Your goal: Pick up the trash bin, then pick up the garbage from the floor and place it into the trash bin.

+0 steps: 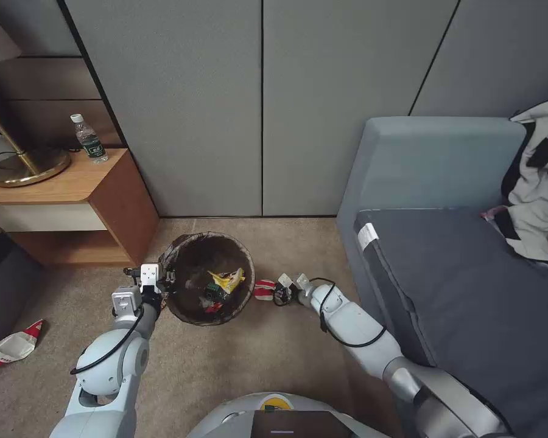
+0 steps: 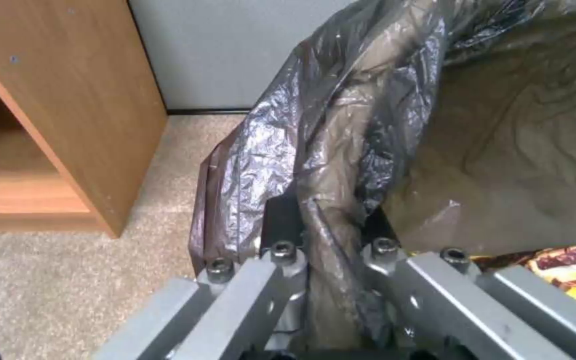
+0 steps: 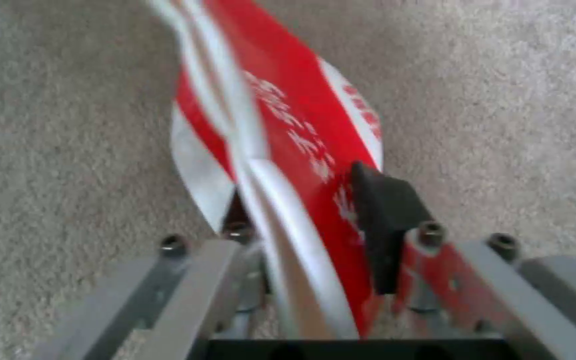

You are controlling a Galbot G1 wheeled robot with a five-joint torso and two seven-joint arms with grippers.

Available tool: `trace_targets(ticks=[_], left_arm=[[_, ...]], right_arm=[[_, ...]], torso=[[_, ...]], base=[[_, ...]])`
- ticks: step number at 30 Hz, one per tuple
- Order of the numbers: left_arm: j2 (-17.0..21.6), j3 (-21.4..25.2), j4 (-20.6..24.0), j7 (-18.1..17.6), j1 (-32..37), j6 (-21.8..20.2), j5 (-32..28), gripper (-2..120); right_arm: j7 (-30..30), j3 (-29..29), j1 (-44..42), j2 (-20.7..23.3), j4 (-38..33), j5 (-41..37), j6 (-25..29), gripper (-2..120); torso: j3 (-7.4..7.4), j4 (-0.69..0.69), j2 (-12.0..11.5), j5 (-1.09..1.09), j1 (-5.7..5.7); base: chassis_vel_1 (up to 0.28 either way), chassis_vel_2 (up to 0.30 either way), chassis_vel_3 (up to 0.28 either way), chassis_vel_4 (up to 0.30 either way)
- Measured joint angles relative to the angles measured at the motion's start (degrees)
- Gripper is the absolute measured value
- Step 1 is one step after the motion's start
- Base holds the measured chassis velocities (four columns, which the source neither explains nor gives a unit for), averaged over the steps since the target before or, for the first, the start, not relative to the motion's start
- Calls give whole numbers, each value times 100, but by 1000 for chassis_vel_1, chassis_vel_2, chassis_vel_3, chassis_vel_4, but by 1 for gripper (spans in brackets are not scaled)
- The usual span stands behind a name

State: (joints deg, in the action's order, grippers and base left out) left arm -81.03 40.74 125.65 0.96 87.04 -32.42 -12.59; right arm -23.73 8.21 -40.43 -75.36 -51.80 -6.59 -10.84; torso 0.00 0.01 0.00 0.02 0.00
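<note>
Two sets of fingers were clenched on things. The left gripper (image 2: 328, 235) pinched the bag-lined rim of the trash bin (image 1: 189, 255), which sat on the floor (image 1: 225, 359) before the wooden nightstand (image 1: 97, 201), yellow wrappers (image 1: 227, 280) lying inside it. The right gripper (image 3: 308, 210) clamped a crushed red-and-white cup (image 3: 281, 135) low over the carpet, just beside the bin on the sofa's side. Another crushed cup (image 1: 15, 347) lay on the floor well to the left.
</note>
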Motion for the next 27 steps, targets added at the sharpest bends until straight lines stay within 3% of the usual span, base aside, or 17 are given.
trace_targets(ticks=[6, 12, 17, 23, 27], left_arm=[[14, -2, -20, 3, -8, 5, 2, 3], [15, -9, -38, 7, -11, 19, 14, 3], [24, -23, -38, 13, -13, 21, 17, 3], [44, -41, -32, 15, -18, 20, 14, 3], [51, -57, -26, 15, -19, 18, 13, 3]], right_arm=[[7, -81, -5, 5, -37, 10, 13, 0], [130, -250, -128, 48, -315, 125, 16, 0], [306, -567, -523, 228, -1096, 199, -20, 0], [697, -1283, -1430, 772, -3010, -121, -445, 0], [802, -1501, -1707, 1065, -3616, -256, -569, 0]], torso=[[0, 0, 0, -1, 0], [0, 0, 0, -2, 0], [0, -2, 0, -2, 0], [0, -2, 0, -1, 0], [0, -4, 0, -1, 0]], base=[[0, 0, 0, 0], [0, 0, 0, 0], [0, 0, 0, 0], [0, 0, 0, 0], [0, 0, 0, 0]])
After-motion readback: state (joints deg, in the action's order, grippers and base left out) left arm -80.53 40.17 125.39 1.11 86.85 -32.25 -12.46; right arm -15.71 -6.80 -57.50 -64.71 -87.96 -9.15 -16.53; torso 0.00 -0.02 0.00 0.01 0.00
